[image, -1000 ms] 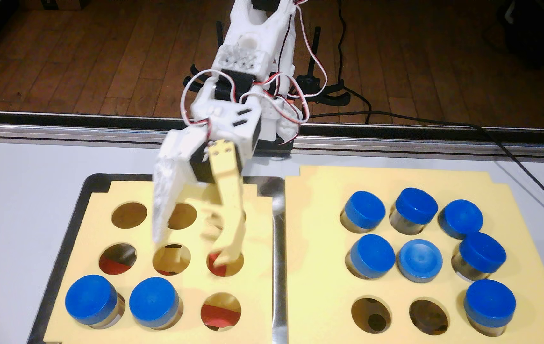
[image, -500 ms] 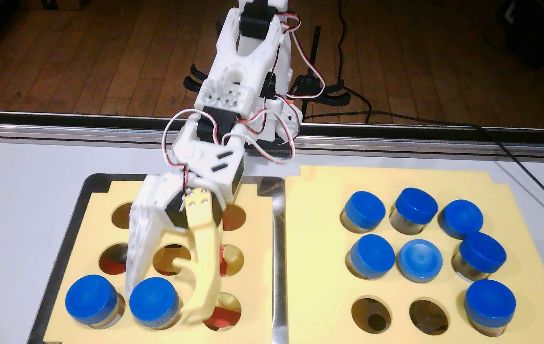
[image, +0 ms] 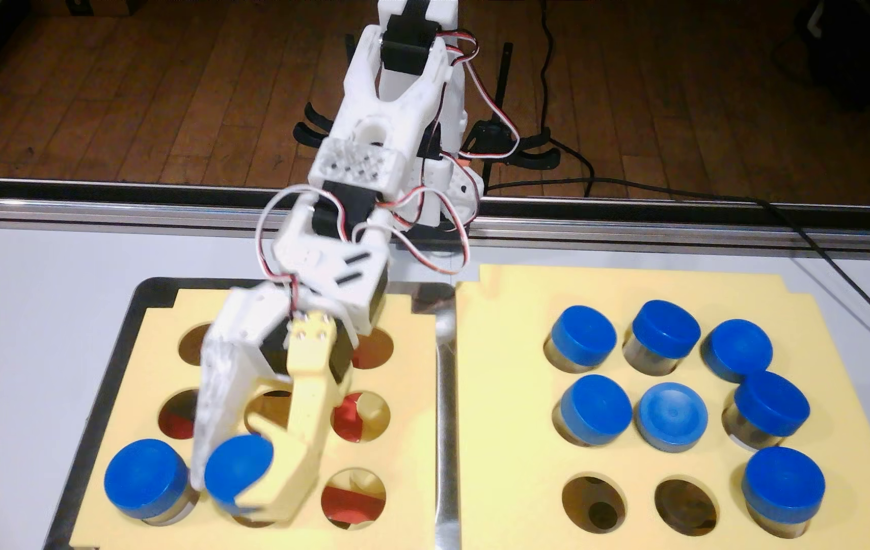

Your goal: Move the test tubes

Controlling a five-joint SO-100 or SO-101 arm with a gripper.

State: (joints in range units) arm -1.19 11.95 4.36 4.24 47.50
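On left foam board (image: 157, 328), end effector (image: 229, 484) clamping blue-capped test tube (image: 237, 465)

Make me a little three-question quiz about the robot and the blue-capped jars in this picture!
1. True or false: the gripper has its fingers around a blue-capped vial on the left foam board.
2. How many vials stand on the right foam board?
3. Which holes of the right board are empty: A back row, B two in the front row?

Key: 1 true; 2 seven; 3 B.
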